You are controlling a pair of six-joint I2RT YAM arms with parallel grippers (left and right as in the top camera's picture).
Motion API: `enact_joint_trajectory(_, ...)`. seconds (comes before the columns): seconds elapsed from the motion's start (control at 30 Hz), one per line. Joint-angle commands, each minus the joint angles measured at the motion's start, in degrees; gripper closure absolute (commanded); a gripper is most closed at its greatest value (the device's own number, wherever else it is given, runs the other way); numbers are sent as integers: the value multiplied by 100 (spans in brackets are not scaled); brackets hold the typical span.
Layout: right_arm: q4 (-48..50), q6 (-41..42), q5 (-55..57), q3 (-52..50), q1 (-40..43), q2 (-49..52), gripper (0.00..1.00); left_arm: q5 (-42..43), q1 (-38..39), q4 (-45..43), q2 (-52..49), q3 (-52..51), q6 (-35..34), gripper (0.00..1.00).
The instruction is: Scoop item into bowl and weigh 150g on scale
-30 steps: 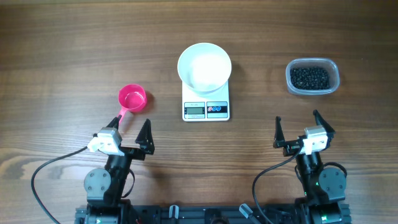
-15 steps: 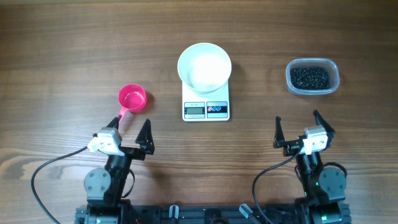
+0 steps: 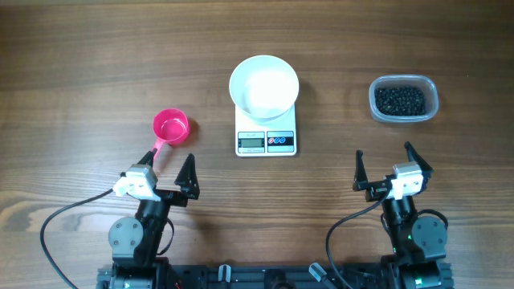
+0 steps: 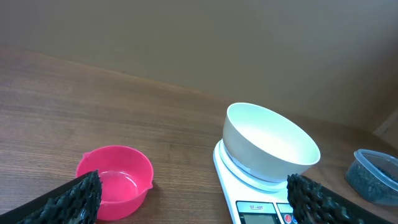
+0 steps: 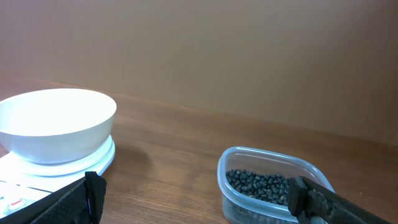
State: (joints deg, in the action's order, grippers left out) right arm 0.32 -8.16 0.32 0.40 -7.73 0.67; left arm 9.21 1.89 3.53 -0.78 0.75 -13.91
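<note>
The white bowl [image 3: 264, 87] [image 4: 270, 143] [image 5: 55, 122] stands empty on the white scale [image 3: 267, 140] [image 4: 249, 199] at the table's centre. The black beans [image 3: 400, 99] [image 5: 262, 186] lie in a clear plastic tub [image 3: 404, 99] [image 5: 273, 186] at the right. A pink scoop [image 3: 169, 129] [image 4: 116, 181] lies left of the scale, empty, its handle pointing toward my left arm. My left gripper [image 3: 166, 170] [image 4: 193, 202] is open near the front edge, just in front of the scoop's handle. My right gripper [image 3: 384, 166] [image 5: 196, 199] is open too, in front of the tub, holding nothing.
Cables loop from both arm bases along the front edge [image 3: 56, 225]. A plain wall rises behind the table in the wrist views. Bare wood lies between scoop, scale and tub.
</note>
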Motion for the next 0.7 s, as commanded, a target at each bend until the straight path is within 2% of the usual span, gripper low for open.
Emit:
enact_joint_trajectory(0.0,22,70,98,-11,-13,-24,0,33,31,0,39,-42,-31,0)
enact_joint_trajectory(0.1,22,70,98,-11,-13,-24,0,658,31,-74,39,-42,-66,0)
enact_joint_trajectory(0.17,22,70,98,-11,-13,-24,0,822,31,87,39,76,-529,0)
enact_joint_trajectory(0.23,22,70,98,-11,-13,-24,0,835,31,463,-31,479,-627,0)
enact_joint_trajectory(0.33,22,70,98,-11,-13,-24,0,767,31,1143,-546,1429,-411,0)
enact_joint_trajectory(0.47,22,70,96,-11,-13,-24,0,260,31,2782,-2507,3659,195,1)
enact_joint_trajectory(0.6,22,70,98,-11,-13,-24,0,-831,31,4900,-4920,6140,195,0)
enact_joint_trajectory(0.67,22,72,98,-11,-13,-24,0,-1060,28,5342,-5702,6791,197,0)
